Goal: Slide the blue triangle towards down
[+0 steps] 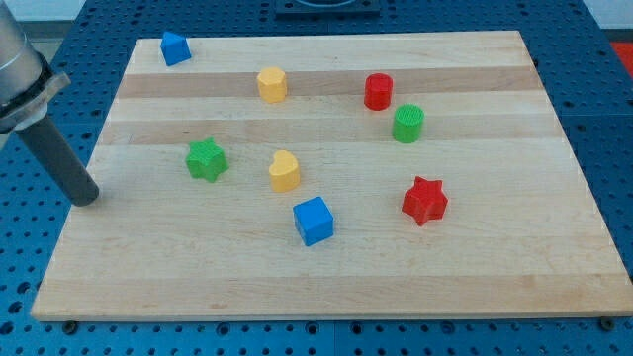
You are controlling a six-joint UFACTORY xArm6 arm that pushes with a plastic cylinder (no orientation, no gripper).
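The blue triangle (175, 47) lies at the top left corner of the wooden board (475, 267). My tip (87, 198) rests at the board's left edge, well below the blue triangle and left of the green star (207, 159). The rod rises from it toward the view's top left. The tip touches no block.
A yellow block (272, 84) and a yellow heart (284, 170) sit near the middle. A blue cube (314, 220) lies below them. A red cylinder (378, 91), a green cylinder (407, 123) and a red star (424, 200) are on the right.
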